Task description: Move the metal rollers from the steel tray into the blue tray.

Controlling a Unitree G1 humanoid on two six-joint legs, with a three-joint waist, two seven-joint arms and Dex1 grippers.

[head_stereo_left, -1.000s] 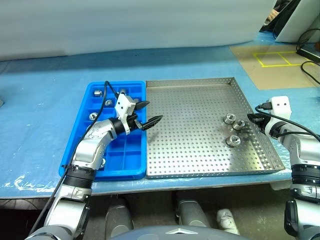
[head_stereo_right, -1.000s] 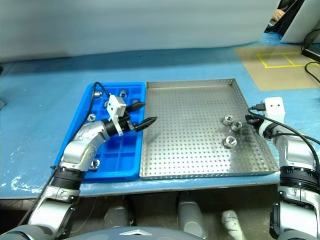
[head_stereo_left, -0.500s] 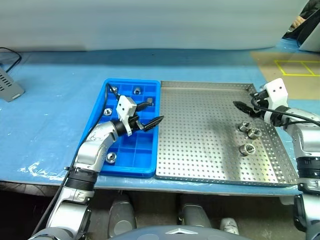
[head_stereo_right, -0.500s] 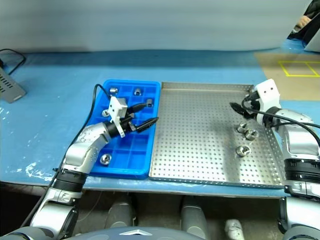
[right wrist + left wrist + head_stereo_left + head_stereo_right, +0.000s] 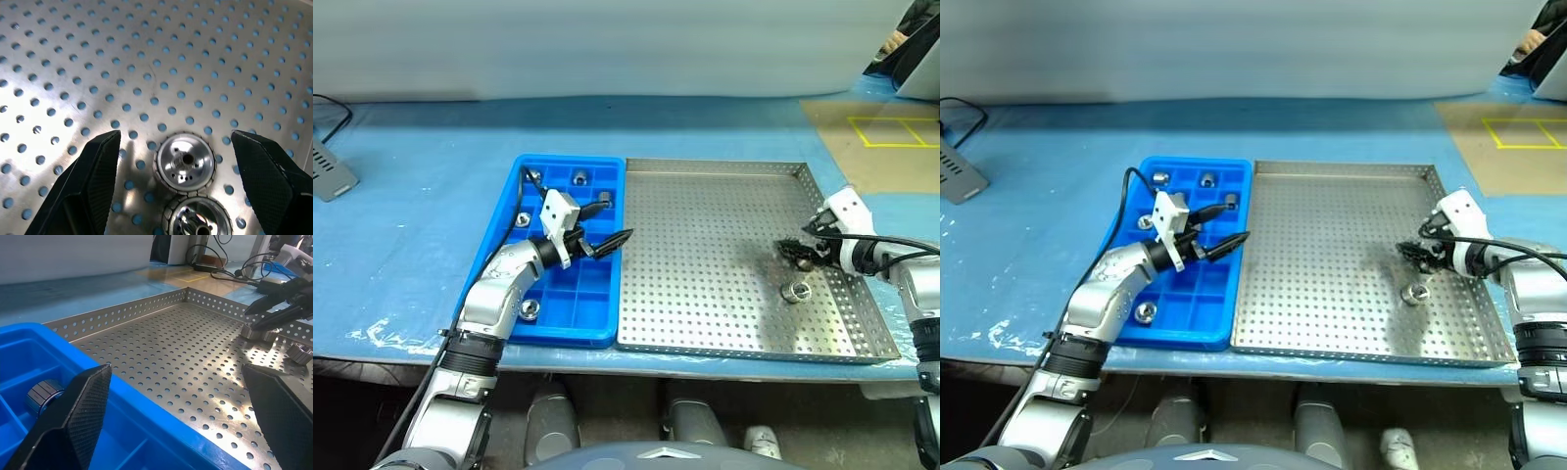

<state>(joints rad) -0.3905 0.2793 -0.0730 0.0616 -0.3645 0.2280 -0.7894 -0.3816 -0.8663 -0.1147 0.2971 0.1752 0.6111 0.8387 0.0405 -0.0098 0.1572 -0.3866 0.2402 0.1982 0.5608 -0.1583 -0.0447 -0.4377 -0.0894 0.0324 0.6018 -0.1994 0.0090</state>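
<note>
The steel tray (image 5: 705,245) lies to the right of the blue tray (image 5: 578,336). Two metal rollers (image 5: 185,161) sit side by side near the steel tray's right rim, and a third (image 5: 795,291) lies just in front of them. My right gripper (image 5: 176,133) is open and low over the pair, with one roller between its fingers and not touching them. Above the seam between the two trays hovers my left gripper (image 5: 615,222), open and empty. Several rollers (image 5: 530,308) rest in the blue tray's compartments.
A grey device (image 5: 328,176) with a cable sits at the table's far left. A yellow taped square (image 5: 891,132) marks the back right. A person's hand (image 5: 901,41) shows at the top right corner. The table's front edge runs just below both trays.
My right gripper was shut by the tray's right rim, then opened and moved inward. It is now over the pair of rollers. The left arm has not moved. The camera shifted.
</note>
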